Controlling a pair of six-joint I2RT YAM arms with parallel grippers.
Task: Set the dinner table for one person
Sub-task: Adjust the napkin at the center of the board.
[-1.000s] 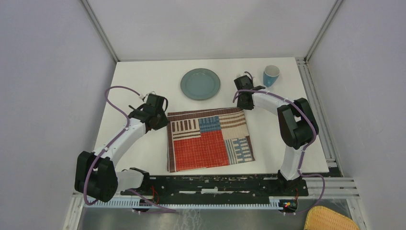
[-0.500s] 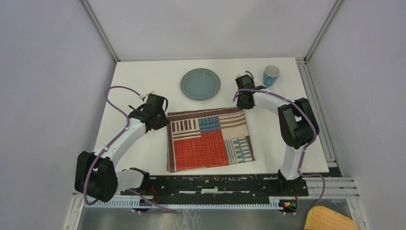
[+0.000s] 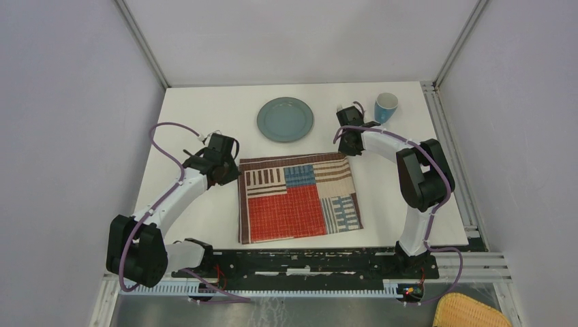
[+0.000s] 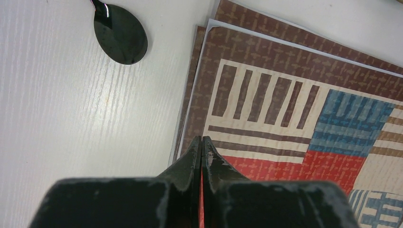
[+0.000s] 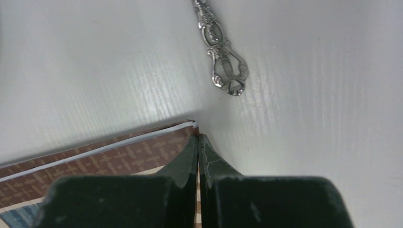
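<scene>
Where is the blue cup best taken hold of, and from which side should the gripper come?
Take the cup at its rim, one finger inside and one outside, coming down from above. It stands upright at the far right corner of the table, mouth open upward, and no handle shows. The right gripper is nearest, but is now shut on the placemat.

the spoon [image 4: 119, 40] and the ornate silver handle [image 5: 222, 66] are both cut off by the top edge.

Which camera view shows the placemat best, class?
The top external view: the whole placemat lies in sight on the dinner table. The left wrist view shows only part; the right wrist view, just one corner.
</scene>
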